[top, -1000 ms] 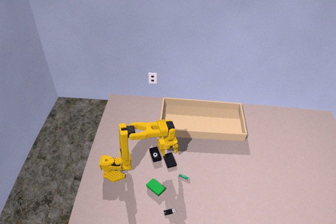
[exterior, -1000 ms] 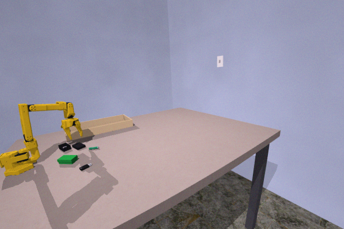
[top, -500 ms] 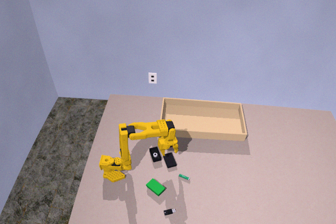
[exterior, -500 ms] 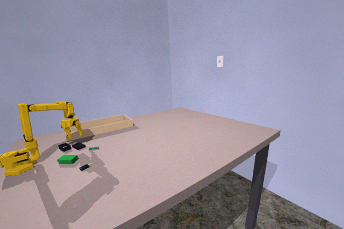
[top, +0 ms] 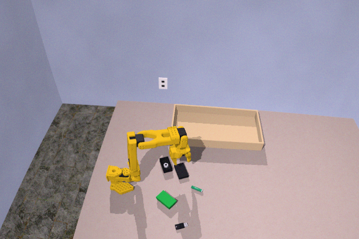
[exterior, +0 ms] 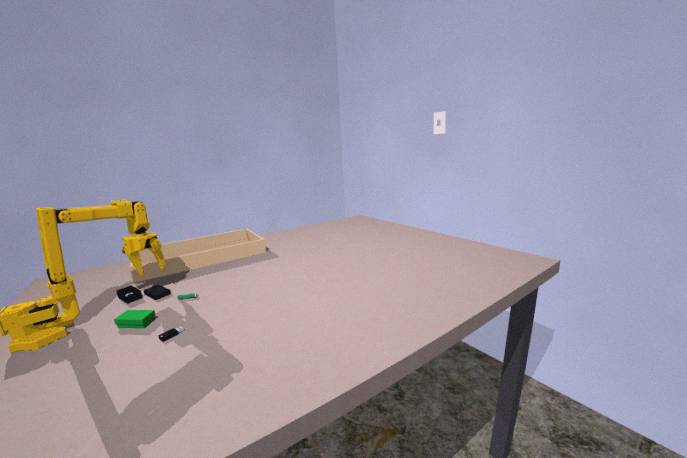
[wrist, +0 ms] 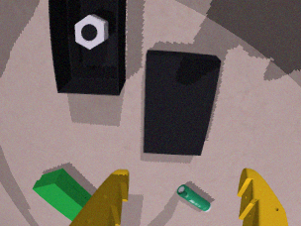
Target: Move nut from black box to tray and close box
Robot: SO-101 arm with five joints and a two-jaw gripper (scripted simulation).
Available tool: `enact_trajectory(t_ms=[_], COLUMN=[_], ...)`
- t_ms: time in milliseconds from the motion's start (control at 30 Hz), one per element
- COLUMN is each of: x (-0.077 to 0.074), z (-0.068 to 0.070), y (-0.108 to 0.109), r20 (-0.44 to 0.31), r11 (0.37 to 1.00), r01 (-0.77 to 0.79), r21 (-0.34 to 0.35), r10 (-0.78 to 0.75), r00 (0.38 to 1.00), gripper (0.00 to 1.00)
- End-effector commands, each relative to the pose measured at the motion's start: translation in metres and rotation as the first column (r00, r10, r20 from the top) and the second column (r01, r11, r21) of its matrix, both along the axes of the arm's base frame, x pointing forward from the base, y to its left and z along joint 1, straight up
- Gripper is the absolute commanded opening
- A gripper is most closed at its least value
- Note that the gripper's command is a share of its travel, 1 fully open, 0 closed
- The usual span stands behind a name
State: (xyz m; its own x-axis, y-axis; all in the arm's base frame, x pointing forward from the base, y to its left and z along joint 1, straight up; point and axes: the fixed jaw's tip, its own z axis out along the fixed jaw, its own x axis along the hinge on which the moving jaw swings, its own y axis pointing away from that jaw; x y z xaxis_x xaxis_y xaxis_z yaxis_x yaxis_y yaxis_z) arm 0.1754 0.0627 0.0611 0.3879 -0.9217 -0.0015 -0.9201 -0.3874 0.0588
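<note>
The black box's base point(top: 169, 169) point(exterior: 122, 295) point(wrist: 60, 69) stands open side up on the table. The light hex nut point(top: 165, 164) point(exterior: 129, 294) point(wrist: 78, 32) lies inside it. The black lid point(top: 181, 170) point(exterior: 157, 292) point(wrist: 180, 106) lies top side up on the table just right of the base, with a narrow gap between them. My gripper point(top: 183, 163) point(exterior: 152, 271) point(wrist: 184, 180) is open and empty, above the table near the lid and the base. The wooden tray point(top: 224, 145) point(exterior: 225, 254) at the back shows nothing inside; its near left corner is partly hidden by my arm.
A closed green box point(top: 166, 199) point(exterior: 134, 318) point(wrist: 61, 190) stands in front of the black parts. A small green cylinder point(top: 197, 188) point(exterior: 187, 295) point(wrist: 193, 197) lies right of the lid, toward the front. A black USB stick point(top: 181, 226) point(exterior: 170, 333) lies further forward. The tray's walls are raised.
</note>
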Motion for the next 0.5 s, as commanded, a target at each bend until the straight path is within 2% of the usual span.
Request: enact_trajectory(t_ms=[0, 467], x=[0.0081, 0.0088], z=[0.0151, 0.0174], y=[0.0007, 0.001], r20=[0.055, 0.055], r11=[1.0, 1.0], r01=[-0.002, -0.002], r21=[0.022, 0.022], r10=[0.0, 0.0], r00=[0.998, 0.998], gripper=[0.29, 0.29])
